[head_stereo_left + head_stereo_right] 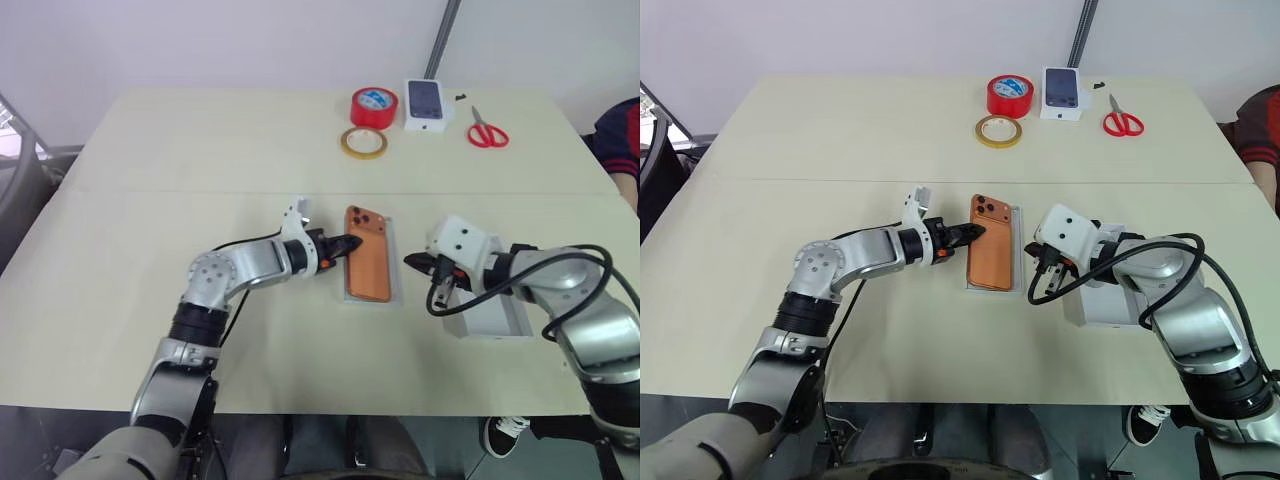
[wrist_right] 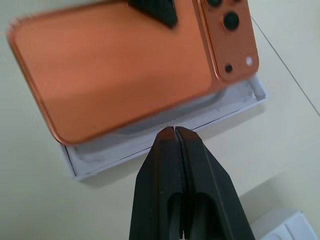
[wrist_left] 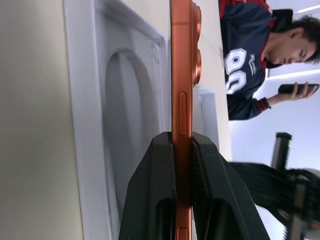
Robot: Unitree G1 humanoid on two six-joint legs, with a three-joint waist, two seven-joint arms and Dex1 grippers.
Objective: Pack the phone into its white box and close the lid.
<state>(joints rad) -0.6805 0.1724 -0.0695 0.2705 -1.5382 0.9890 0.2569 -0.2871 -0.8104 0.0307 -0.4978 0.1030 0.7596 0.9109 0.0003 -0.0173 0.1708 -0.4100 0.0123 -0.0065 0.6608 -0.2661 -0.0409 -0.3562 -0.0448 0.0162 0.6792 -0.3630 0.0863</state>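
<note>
The copper-orange phone (image 1: pixel 368 265) hangs flat, camera cluster up, just above the white box (image 1: pixel 396 272) at the table's middle. My left gripper (image 1: pixel 347 243) is shut on the phone's left long edge; in the left wrist view its fingers (image 3: pixel 150 190) clamp the phone's (image 3: pixel 182 60) thin side. Inside the box (image 3: pixel 120 100) a white card with an oval outline shows. My right gripper (image 1: pixel 412 261) is shut and empty, just right of the box, its tips (image 2: pixel 174 129) near the box wall (image 2: pixel 125 145). The lid (image 1: pixel 495 318) lies open side up under my right forearm.
At the table's far side lie a red tape roll (image 1: pixel 373 107), a tan tape ring (image 1: pixel 362 143), a small white box with a phone picture (image 1: pixel 428 105) and red scissors (image 1: pixel 487 131). A person (image 1: pixel 622 150) sits at the right edge.
</note>
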